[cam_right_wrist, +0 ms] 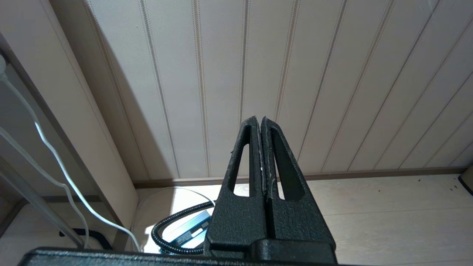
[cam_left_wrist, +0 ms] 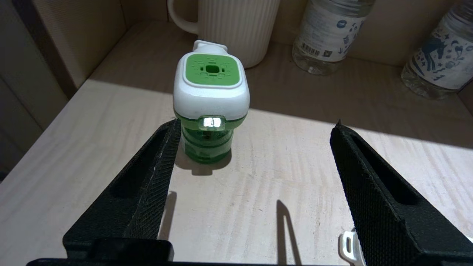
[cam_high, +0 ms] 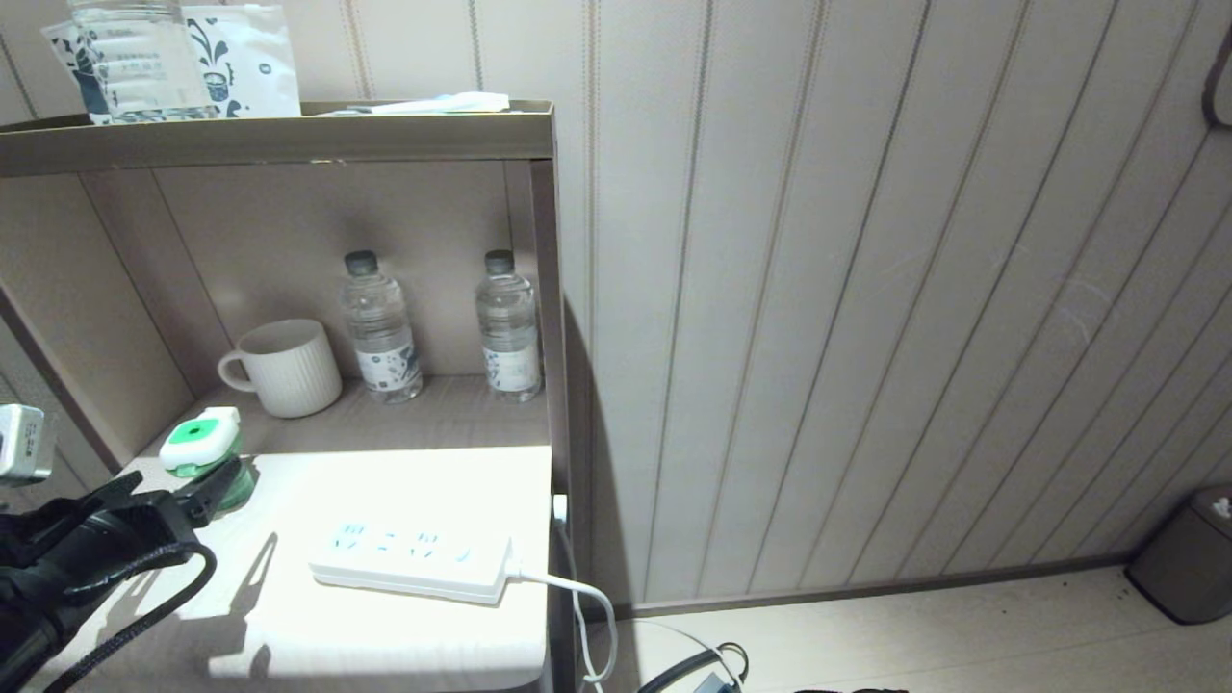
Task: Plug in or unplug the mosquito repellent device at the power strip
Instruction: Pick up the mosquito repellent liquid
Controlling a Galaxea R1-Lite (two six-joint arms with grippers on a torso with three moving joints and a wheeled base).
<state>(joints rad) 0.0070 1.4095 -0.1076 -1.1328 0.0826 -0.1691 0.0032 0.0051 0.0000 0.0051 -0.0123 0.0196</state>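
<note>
The mosquito repellent device (cam_high: 200, 441) (cam_left_wrist: 210, 99) stands upright on the pale shelf top (cam_high: 404, 500), unplugged, its white head with green centre facing up. My left gripper (cam_high: 217, 486) (cam_left_wrist: 258, 127) is open just in front of it. One finger (cam_left_wrist: 162, 159) lies beside the green bottle; the other finger (cam_left_wrist: 354, 162) is far off to the side. The power strip (cam_high: 409, 556) lies flat on the same shelf top, apart from the device, with its white cable (cam_high: 577, 587) leaving at one end. My right gripper (cam_right_wrist: 261, 122) is shut on nothing, parked low beside the shelf unit.
A ribbed white mug (cam_high: 284, 368) (cam_left_wrist: 236, 26) and two clear water bottles (cam_high: 380, 327) (cam_high: 508, 327) stand behind the device at the back of the niche. A shelf board (cam_high: 279, 140) with packets runs overhead. A side panel (cam_high: 551, 385) bounds the niche; a dark bin (cam_high: 1189, 553) sits on the floor.
</note>
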